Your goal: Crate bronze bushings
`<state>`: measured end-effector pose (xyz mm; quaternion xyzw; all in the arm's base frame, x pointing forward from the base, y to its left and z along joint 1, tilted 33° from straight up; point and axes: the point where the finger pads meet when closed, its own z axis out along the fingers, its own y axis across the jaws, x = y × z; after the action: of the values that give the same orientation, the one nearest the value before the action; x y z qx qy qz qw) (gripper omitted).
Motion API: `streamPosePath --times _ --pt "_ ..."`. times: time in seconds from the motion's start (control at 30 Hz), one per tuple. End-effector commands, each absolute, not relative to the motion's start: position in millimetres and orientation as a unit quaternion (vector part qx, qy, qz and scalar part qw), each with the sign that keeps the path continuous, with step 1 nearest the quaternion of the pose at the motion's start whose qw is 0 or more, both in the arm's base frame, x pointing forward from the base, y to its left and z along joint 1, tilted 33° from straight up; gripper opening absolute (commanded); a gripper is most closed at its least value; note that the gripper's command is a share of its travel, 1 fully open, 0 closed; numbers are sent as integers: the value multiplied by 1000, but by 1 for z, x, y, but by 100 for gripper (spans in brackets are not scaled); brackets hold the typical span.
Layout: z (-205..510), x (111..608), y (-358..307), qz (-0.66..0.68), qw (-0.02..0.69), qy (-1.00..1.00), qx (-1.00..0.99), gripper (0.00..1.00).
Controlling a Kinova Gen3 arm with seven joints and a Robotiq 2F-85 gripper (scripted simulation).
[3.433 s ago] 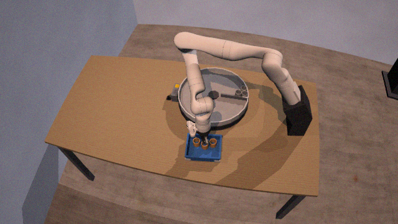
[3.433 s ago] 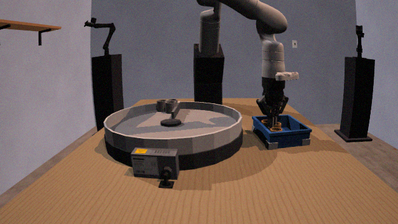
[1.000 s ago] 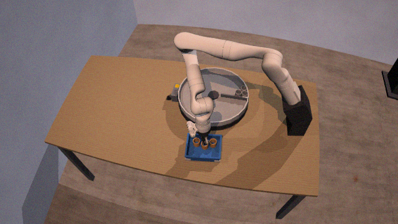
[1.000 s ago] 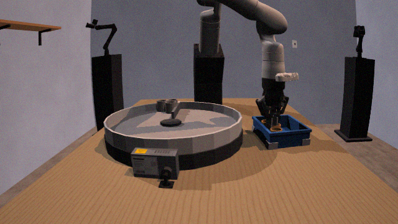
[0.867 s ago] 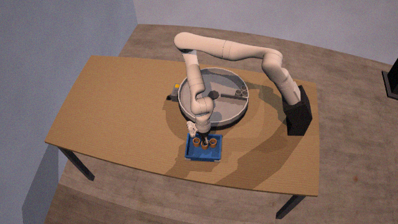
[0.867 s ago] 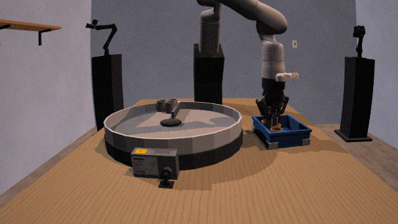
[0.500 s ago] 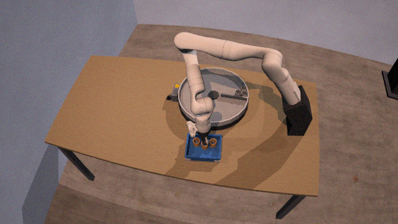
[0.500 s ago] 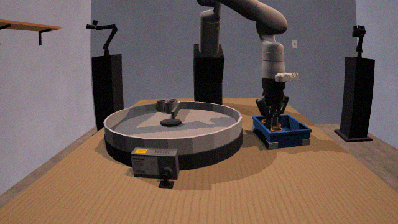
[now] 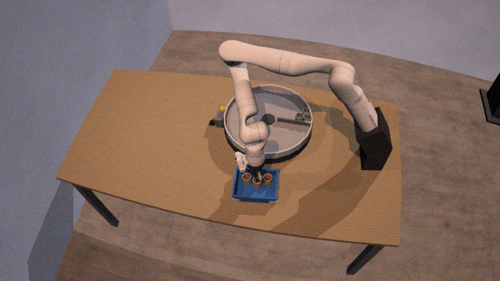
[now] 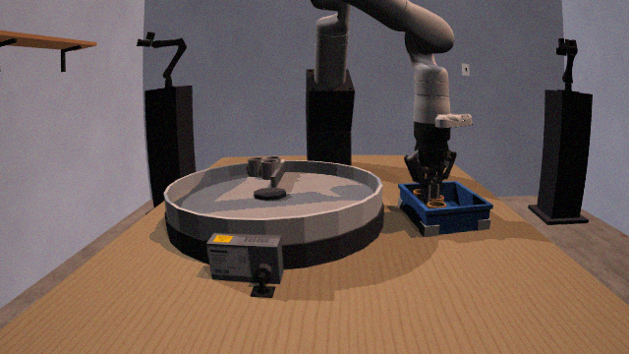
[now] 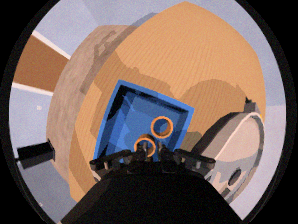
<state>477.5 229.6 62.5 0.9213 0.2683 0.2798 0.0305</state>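
Note:
Three bronze bushings stand in the blue crate: a left one, a middle one and a right one. The right one is hidden in the wrist view. My gripper is slightly open, low in the crate. Its fingers appear to straddle the middle bushing's wall, one over the ring's inside and one outside, with a gap. Three grey steel bushings stand together on the turning table, near its rim.
The turning table has a raised rim, a dark central hub and a divider bar beside the steel bushings. A grey box with a yellow label stands against its outer side. The crate lies close to the turning table.

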Motion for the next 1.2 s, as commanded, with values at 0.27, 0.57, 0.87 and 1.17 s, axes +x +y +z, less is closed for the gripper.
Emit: streamPosePath --times 0.27,0.57,0.87,1.17 --pt "66 477 230 282 31 269 921 19" --pt "70 474 230 282 31 269 921 19" --pt "70 474 230 282 31 269 921 19" --pt "74 471 229 282 31 269 921 19"
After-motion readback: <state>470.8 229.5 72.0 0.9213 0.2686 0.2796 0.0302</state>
